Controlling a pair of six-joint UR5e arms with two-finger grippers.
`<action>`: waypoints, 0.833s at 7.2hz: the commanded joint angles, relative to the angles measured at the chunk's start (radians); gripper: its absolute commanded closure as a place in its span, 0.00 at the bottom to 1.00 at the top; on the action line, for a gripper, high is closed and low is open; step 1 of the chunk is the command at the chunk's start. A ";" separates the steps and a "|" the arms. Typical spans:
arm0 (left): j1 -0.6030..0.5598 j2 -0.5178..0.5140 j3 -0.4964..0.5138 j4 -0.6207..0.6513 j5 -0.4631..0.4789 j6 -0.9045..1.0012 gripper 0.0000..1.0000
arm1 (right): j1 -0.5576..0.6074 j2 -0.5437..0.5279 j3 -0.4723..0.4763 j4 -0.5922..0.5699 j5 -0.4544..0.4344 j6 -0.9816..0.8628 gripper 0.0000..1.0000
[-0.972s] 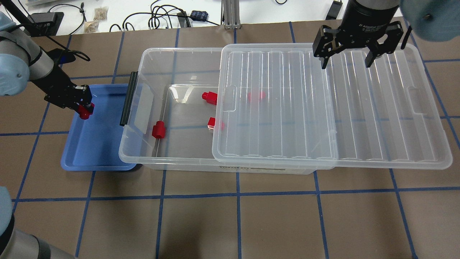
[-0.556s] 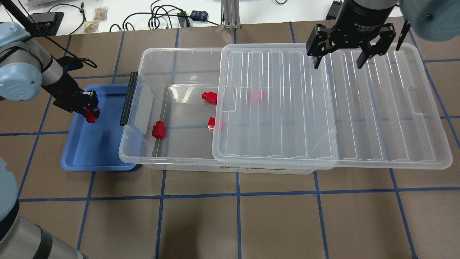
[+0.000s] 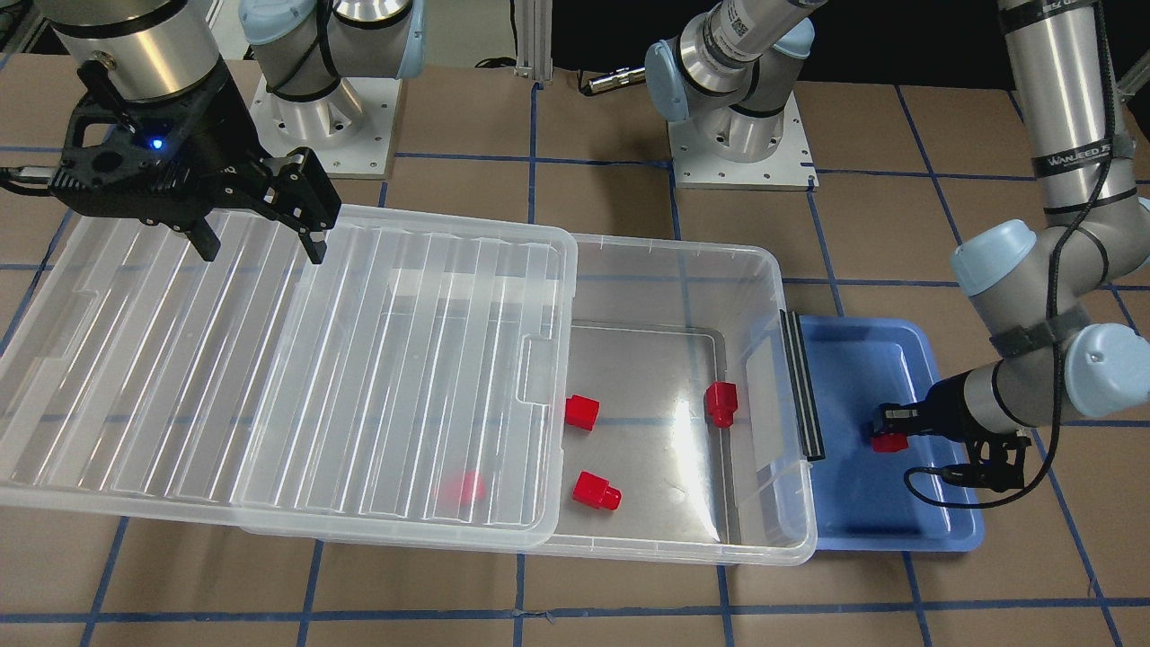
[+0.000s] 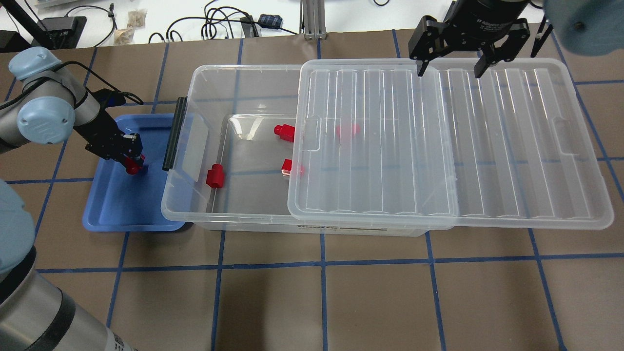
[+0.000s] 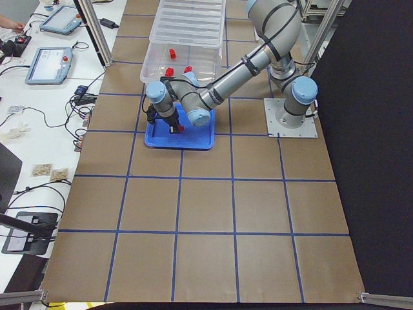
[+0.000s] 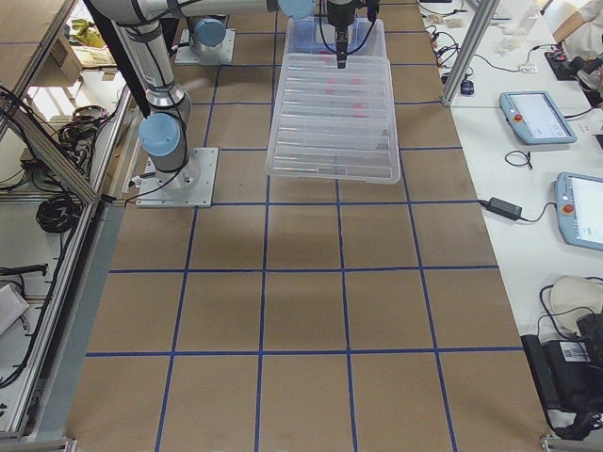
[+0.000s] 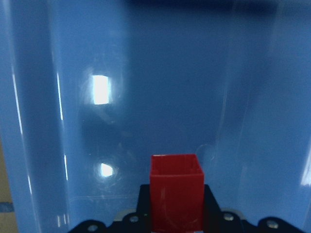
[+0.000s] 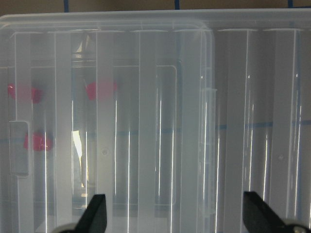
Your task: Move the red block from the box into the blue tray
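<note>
My left gripper (image 4: 131, 165) is shut on a red block (image 4: 131, 168) low over the blue tray (image 4: 119, 207). I cannot tell if the block touches the floor. The left wrist view shows the block (image 7: 176, 196) between the jaws over the tray floor (image 7: 160, 73). The clear box (image 4: 195, 80) holds three more red blocks (image 4: 214, 175) (image 4: 285, 131) (image 4: 292, 167) and a fourth (image 4: 347, 129) under the slid-aside lid (image 4: 438, 146). My right gripper (image 4: 449, 72) is open and empty over the lid's far edge.
The box's black latch bar (image 4: 174, 134) stands between the tray and the box interior. The ribbed lid covers the box's right half and overhangs onto the table. Cables and small devices (image 4: 234, 24) lie on the white bench beyond the table.
My left gripper has carried the red block almost straight down over the tray. My right gripper has moved back toward the lid's far edge, still open.
</note>
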 commanded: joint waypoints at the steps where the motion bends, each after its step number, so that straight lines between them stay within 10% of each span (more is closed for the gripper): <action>1: 0.000 -0.005 0.000 0.001 0.014 0.011 0.45 | 0.000 0.000 0.002 0.001 -0.003 0.005 0.00; 4: -0.008 0.008 0.007 0.001 0.012 -0.006 0.00 | 0.000 0.000 0.005 0.001 0.000 0.003 0.00; 6: -0.038 0.097 0.048 -0.077 0.010 -0.057 0.00 | 0.000 0.000 0.005 -0.001 0.002 0.003 0.00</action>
